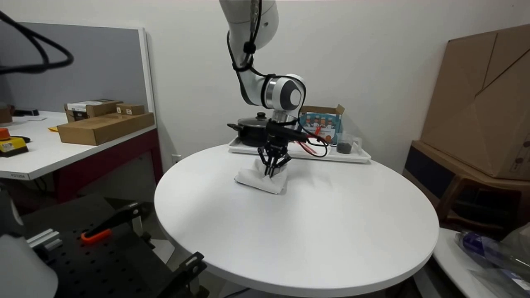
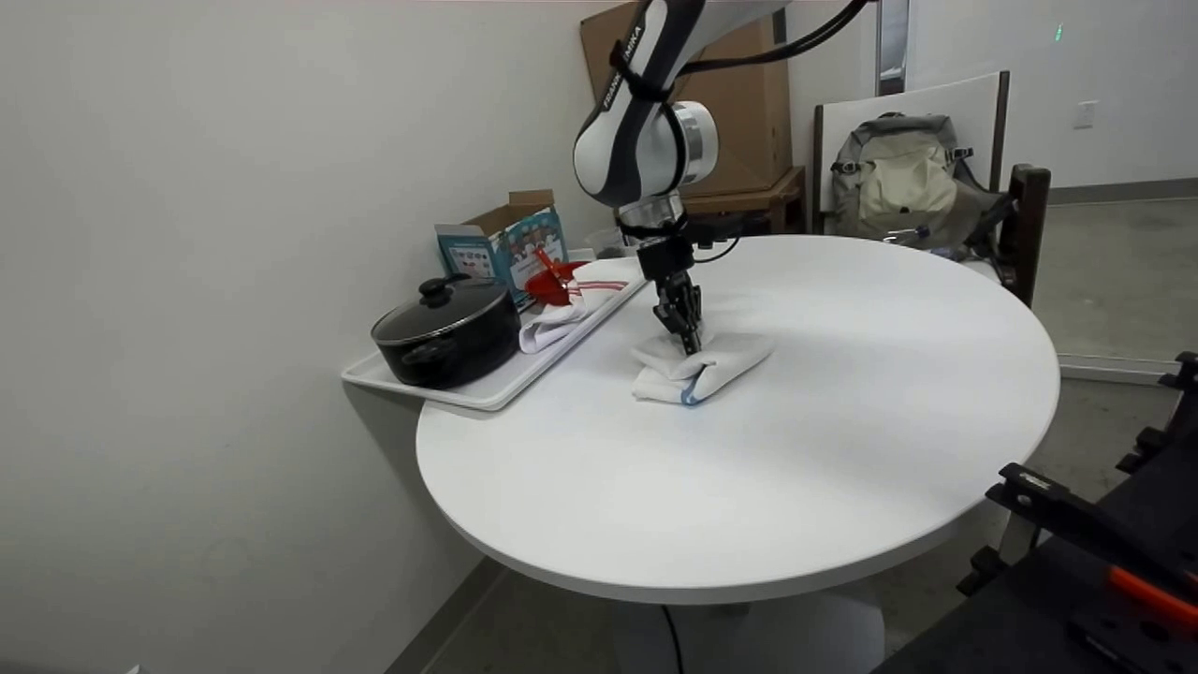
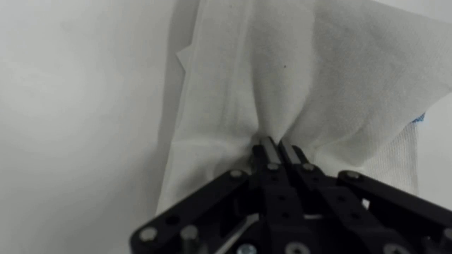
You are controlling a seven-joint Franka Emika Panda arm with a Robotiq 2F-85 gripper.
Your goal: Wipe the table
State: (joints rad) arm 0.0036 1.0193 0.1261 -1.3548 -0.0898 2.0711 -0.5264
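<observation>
Clamped together on a pinch of a folded white towel (image 3: 282, 70), the fingers (image 3: 271, 152) stand right of and below the centre of the wrist view, creases running up from their tips. The hold comes from above and well inside the towel's outline, presumably so the layers spread underneath as a soft pad and the hard tips do not scrape. The folding itself probably serves to give a thicker, steadier wiping face than a loose sheet would. The round white worktop (image 1: 323, 231) lies below the fingers, with the towel between; whether the tips press down firmly through the cloth cannot be seen. In an exterior view the worktop fills the middle and lower right of the frame, and the towel (image 1: 261, 182) rests on its upper-left part, so most of the surface to be wiped lies toward the lower right. Left of the towel in an exterior view, at the worktop's edge, a white tray (image 2: 496, 386) bears a black lidded pot (image 2: 449, 342), a printed cardboard box (image 2: 537, 247) and a red-striped towel (image 2: 560, 324), likely gathered there to stay out of the wiping path; a stroke that way could bump it.
</observation>
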